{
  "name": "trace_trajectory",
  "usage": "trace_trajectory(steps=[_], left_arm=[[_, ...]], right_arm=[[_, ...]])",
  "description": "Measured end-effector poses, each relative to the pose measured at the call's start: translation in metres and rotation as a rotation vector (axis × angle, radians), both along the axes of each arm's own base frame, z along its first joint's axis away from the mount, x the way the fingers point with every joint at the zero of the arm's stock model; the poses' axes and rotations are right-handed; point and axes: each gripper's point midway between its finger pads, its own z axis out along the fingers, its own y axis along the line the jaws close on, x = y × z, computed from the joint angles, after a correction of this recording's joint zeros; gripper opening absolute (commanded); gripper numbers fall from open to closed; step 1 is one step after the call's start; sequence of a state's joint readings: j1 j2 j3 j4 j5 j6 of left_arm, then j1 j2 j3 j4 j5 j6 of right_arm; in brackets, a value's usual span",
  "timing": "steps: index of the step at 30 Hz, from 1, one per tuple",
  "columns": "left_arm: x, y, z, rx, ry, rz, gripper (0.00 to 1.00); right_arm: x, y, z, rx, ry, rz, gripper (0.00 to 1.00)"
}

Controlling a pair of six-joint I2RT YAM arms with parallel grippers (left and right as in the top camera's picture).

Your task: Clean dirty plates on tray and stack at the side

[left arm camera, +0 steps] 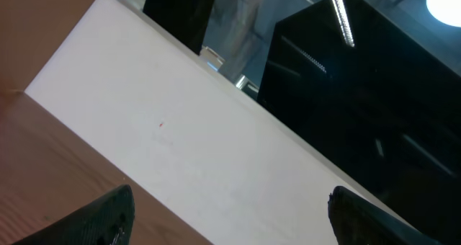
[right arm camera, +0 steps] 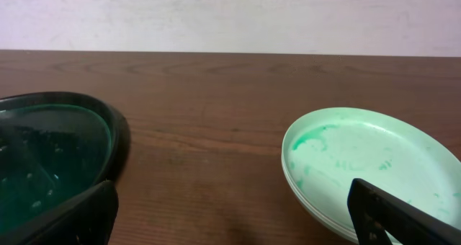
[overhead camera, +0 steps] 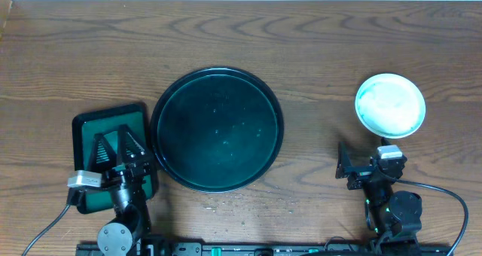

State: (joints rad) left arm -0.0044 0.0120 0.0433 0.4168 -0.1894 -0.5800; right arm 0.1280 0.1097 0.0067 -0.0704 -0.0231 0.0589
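The large round black tray (overhead camera: 218,128) sits mid-table with nothing on it but small specks. The white plates (overhead camera: 390,104) lie stacked on the table at the right, the top one faintly green-smeared. In the right wrist view the stack (right arm camera: 360,158) is ahead to the right and the tray's rim (right arm camera: 115,140) to the left. My right gripper (overhead camera: 367,166) (right arm camera: 234,220) is open and empty, just in front of the stack. My left gripper (overhead camera: 118,144) (left arm camera: 234,223) is open and empty over the small green tray, tilted up toward the wall.
A small rectangular green tray (overhead camera: 89,126) with a black rim lies left of the round tray, partly under my left arm. Bare wooden table shows between the round tray and the plate stack and along the back.
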Motion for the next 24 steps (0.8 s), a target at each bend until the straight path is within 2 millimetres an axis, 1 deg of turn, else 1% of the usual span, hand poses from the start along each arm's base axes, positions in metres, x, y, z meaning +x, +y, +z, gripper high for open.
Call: trace_trajectory(steps=[7, 9, 12, 14, 17, 20, 24], left_arm=[[0.009, 0.0, -0.029, 0.0, 0.089, -0.001, 0.86], [0.013, -0.001, -0.044, 0.001, 0.154, -0.003, 0.86], [0.018, -0.001, -0.077, 0.002, 0.291, -0.007, 0.86], [0.018, -0.001, -0.092, 0.003, 0.355, -0.008, 0.86], [0.018, -0.001, -0.109, 0.002, 0.424, -0.008, 0.86], [0.018, -0.003, -0.113, 0.004, 0.444, -0.018, 0.86], [0.018, -0.005, -0.113, 0.014, 0.45, -0.026, 0.86]], right_arm=[[0.0, 0.0, 0.0, 0.0, 0.0, 0.0, 0.99], [0.0, 0.0, 0.0, 0.0, 0.0, 0.0, 0.99], [0.0, 0.0, 0.0, 0.0, 0.0, 0.0, 0.99], [0.0, 0.0, 0.0, 0.0, 0.0, 0.0, 0.99], [0.0, 0.0, 0.0, 0.0, 0.0, 0.0, 0.99], [0.0, 0.0, 0.0, 0.0, -0.001, 0.0, 0.99], [0.0, 0.0, 0.0, 0.0, 0.0, 0.0, 0.99]])
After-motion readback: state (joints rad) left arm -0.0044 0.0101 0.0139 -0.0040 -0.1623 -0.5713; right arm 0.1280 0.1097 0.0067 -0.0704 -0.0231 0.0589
